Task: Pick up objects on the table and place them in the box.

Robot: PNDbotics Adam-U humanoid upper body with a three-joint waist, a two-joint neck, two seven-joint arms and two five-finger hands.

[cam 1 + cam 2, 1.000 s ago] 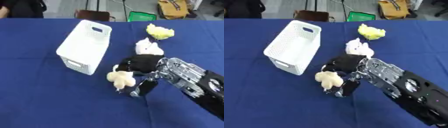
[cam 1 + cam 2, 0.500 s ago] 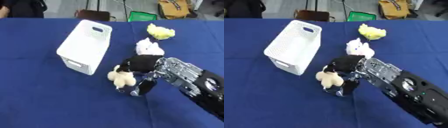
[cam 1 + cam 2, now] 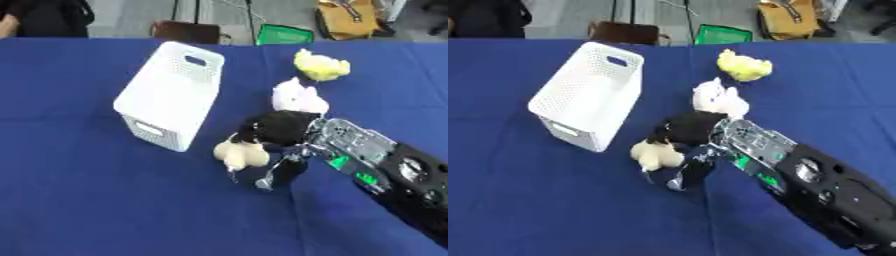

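Cream plush toy [image 3: 240, 154] sits on blue table [image 3: 87, 200], just right of the white box [image 3: 169, 95]; my right hand [image 3: 278, 131] is open at it. White plush [image 3: 298, 97] & yellow plush [image 3: 320, 67] lie beyond, w/ nothing between toy and box.

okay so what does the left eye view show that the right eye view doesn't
Only the left eye view: nothing of note, though the white basket sits nearer the picture's middle. Only the right eye view: more of the right arm toward the lower corner. Both share the blue table, the right hand with fingers open at a cream soft toy, a white soft toy and a yellow soft toy lying apart behind it. The left hand shows in neither.
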